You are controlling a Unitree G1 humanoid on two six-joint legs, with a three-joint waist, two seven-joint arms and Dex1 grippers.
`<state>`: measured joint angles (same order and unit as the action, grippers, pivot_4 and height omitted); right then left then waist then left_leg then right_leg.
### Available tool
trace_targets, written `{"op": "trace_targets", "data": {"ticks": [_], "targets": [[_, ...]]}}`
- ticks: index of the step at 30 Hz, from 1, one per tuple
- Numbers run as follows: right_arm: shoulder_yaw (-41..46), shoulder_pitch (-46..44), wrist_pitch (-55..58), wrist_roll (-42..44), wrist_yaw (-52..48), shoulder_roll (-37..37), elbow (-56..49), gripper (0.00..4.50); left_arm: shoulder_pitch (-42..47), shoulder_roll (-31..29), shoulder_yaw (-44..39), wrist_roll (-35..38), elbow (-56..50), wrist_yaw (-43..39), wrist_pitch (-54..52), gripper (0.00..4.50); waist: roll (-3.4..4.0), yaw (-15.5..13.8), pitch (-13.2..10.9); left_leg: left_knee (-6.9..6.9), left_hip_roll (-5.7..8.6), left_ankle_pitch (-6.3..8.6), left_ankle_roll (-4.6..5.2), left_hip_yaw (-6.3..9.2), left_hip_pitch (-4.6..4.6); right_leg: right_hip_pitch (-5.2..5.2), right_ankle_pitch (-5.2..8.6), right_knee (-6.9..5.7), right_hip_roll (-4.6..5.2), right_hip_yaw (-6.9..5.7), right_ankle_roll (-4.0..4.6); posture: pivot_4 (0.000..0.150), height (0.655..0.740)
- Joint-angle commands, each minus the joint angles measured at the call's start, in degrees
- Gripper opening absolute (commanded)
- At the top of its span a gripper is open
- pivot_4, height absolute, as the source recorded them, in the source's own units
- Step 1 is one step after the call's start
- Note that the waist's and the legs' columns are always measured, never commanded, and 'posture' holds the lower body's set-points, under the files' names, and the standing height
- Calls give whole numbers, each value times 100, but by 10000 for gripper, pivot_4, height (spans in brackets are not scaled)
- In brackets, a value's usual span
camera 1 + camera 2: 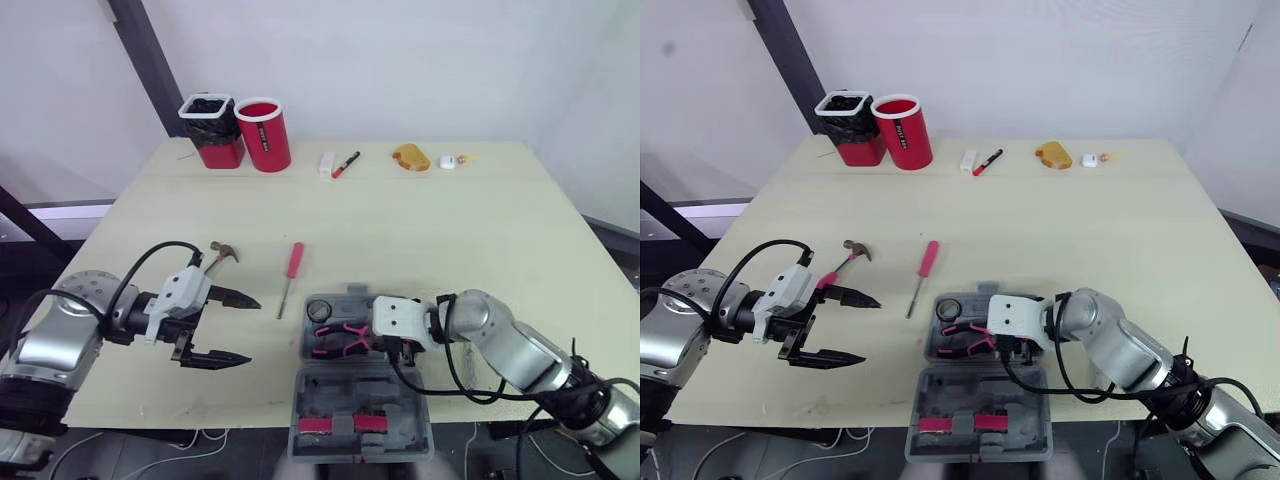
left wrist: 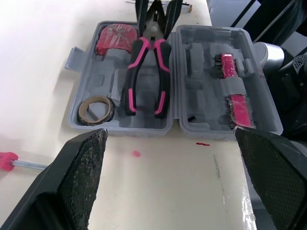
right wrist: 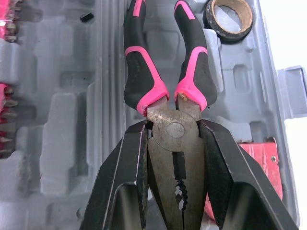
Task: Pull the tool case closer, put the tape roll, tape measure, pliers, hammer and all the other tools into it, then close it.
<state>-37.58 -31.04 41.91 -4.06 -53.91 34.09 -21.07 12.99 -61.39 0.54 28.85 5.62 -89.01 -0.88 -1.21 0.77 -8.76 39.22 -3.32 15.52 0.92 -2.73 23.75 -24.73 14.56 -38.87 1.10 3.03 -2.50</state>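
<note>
One broad pale-yellow tabletop [image 1: 450, 230] carried everything. The grey moulded-plastic tool case [image 1: 330, 400] lay open flat at the near edge, centre-right, w/ its lid half toward the robot and pink bit strips [image 2: 230, 67] clipped in that half.

The right gripper [image 3: 173, 127] reached into the base half. Its black fingers were clenched on the steel head of the pink-and-black-handled pliers [image 2: 135, 72], one finger each side of the pivot. The pliers lay along the base half, handles pointing away from the gripper.

The left gripper [image 1: 250, 330] hung over bare table left of the case, fingers spread wide, nothing btw. them.

At the far-left corner stood a red round cup [image 1: 265, 135], and just beside it a red square tub w/ black liner [image 1: 212, 130].

The small red-handled hammer [image 1: 222, 254] lay on the table just beyond the left gripper, outside the case. The red-handled screwdriver [image 1: 294, 260] lay btw. hammer and case, also outside.

Inside the base half, the red tape measure [image 2: 115, 39] sat in the corner recess by the pliers' head. The black tape roll [image 2: 83, 111] sat in the corner near the handle ends.

A red-and-black marker [image 1: 345, 164] lay near the far edge.
</note>
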Motion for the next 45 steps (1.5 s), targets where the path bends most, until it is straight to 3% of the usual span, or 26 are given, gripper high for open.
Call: {"op": "trace_targets", "data": {"ticks": [1, 17, 18, 21, 22, 23, 30, 33, 41, 45], "targets": [[-62, -84, 30, -71, -7, -102, -65, 10060, -89, -144, -109, 90, -135, -349, 100, 45000, 0, 1, 0, 0, 0, 0, 0, -1, 0, 0, 0, 1, 0, 0, 0, 1500, 7400], [-160, -181, -654, -241, -124, -418, 616, 10060, 2, -51, -107, -17, -35, -348, 70, 45000, 0, 17, 0, 0, 0, 0, 0, 1, -1, -1, 0, -1, -2, -1, 1, 1500, 7400], [-141, -171, -675, -242, -138, -410, 623, 20355, 17, -35, -101, -31, -28, -347, 69, 45000, 0, 16, 0, 0, 0, 0, 0, 1, -1, -1, 0, -1, -2, 0, 1, 1500, 7400], [-52, -165, -751, -263, -84, -440, 678, 33940, 38, 8, -89, -58, -17, -332, 68, 45000, 0, 2, 0, 0, 0, 0, 0, 1, 0, -1, 0, -1, -2, 0, 0, 1500, 7400], [-26, -170, -768, -267, -62, -457, 699, 41201, 38, 18, -89, -66, -17, -329, 69, 45000, 0, 1, 0, 0, 0, 0, 0, 0, 0, -1, 0, 0, -2, 0, 0, 1500, 7400], [16, -179, -756, -236, -69, -466, 707, 44308, 21, 26, -96, -69, -20, -326, 73, 45000, 0, 1, 0, 0, 0, 0, 0, 0, 0, 0, 0, 0, -1, 0, 0, 1500, 7400], [570, 4, -938, 260, -183, -482, 705, 44308, -66, 58, -143, -101, -21, -274, 138, 45000, 0, -1, 0, 0, 0, 0, 0, 0, 1, 0, 0, 0, -1, -1, 0, 1500, 7400], [825, 114, -1112, 510, -158, -637, 792, 36513, -123, 73, -163, -93, -36, -262, 162, 45000, 0, 1, 0, 0, 0, 0, 0, 1, 0, 0, 0, 0, -1, 0, 0, 1500, 7400], [1026, 268, -1643, 610, 72, -1068, 1379, 1028, -121, 166, -176, -86, -2, -211, 138, 45000, -1, -7, 0, 0, 0, 0, 0, -1, 0, 0, -1, -1, -1, 1, 0, 1500, 7400], [908, 277, -1864, 441, 110, -1085, 1740, 1028, -87, 202, -173, -115, 38, -208, 145, 45000, -1, -1, 0, 1, 0, 0, 0, -1, 0, 0, -1, -1, -1, 0, 0, 1500, 7400]]}}
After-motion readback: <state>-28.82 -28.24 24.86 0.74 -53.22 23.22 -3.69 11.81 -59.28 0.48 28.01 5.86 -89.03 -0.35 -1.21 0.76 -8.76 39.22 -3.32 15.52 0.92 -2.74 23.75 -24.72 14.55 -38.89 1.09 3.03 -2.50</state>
